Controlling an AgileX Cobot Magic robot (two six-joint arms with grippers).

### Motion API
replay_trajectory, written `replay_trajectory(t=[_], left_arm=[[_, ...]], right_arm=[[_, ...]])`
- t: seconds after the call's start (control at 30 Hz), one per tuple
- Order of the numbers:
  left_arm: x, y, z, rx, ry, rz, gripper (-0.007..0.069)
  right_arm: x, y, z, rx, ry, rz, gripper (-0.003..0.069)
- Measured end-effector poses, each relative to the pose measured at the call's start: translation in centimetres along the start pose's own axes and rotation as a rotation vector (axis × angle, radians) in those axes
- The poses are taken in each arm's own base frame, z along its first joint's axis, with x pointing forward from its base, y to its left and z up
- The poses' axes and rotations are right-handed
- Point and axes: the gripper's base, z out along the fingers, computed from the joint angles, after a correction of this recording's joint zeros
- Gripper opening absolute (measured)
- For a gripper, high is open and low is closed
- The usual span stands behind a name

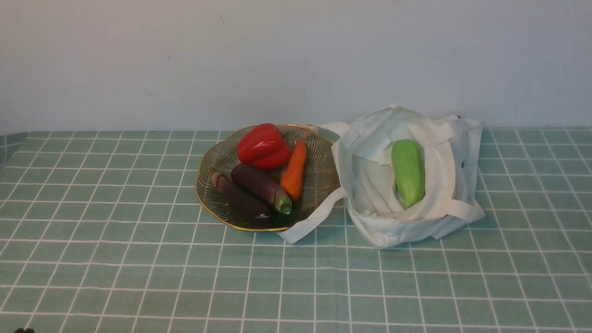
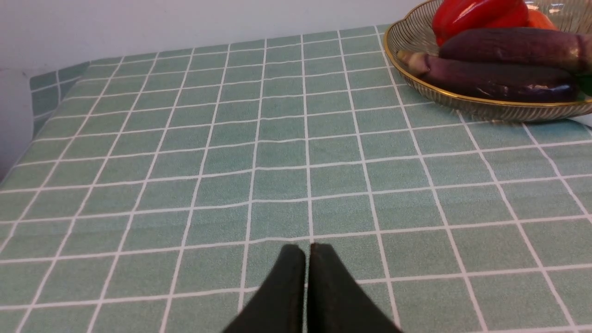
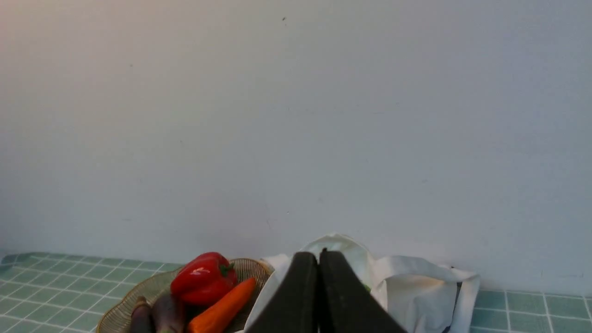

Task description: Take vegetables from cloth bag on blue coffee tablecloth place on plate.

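The right claw (image 3: pixel 319 261) is closed, its fingertips together with nothing between them. The left claw (image 2: pixel 309 252) is closed and empty too, its tips meeting above the tablecloth (image 2: pixel 277 185), pale teal-green with a grid of thin white lines. Farther out, the white cloth bag (image 1: pixel 365 226) lies on the cloth with its mouth open, and the light-green oblong vegetable (image 1: pixel 408 173) rests inside it. Just left of the bag sits the gold-rimmed ribbed plate (image 1: pixel 323 171). On it are the thick eggplant (image 1: pixel 259 182) with a green stem end, a slimmer, darker eggplant (image 1: pixel 240 199) beside that, a red bell pepper (image 1: pixel 263 145) and an orange carrot (image 1: pixel 294 171). Beyond them all stands a pale wall (image 1: pixel 296 60).
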Motion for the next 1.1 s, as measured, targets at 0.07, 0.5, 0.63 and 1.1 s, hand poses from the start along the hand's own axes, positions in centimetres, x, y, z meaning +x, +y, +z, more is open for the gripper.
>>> replay_trajectory(t=[0.07,0.5,0.63,1.1], left_arm=[[0.0,0.0,0.0,0.000,0.000,0.000,-0.0005],[0.0,0.0,0.0,0.000,0.000,0.000,-0.0005],[0.0,0.0,0.0,0.000,0.000,0.000,-0.0005],[0.0,0.0,0.0,0.000,0.000,0.000,-0.0005]], right_arm=[[0.1,0.0,0.0,0.000,0.001,0.001,-0.0015],[0.7,0.0,0.1,-0.008,0.042,0.004,-0.0015],[0.7,0.1,0.1,-0.011,0.049,0.004,-0.0015],[4.9,-1.4,-0.9,0.109,0.115,-0.079,-0.0015]])
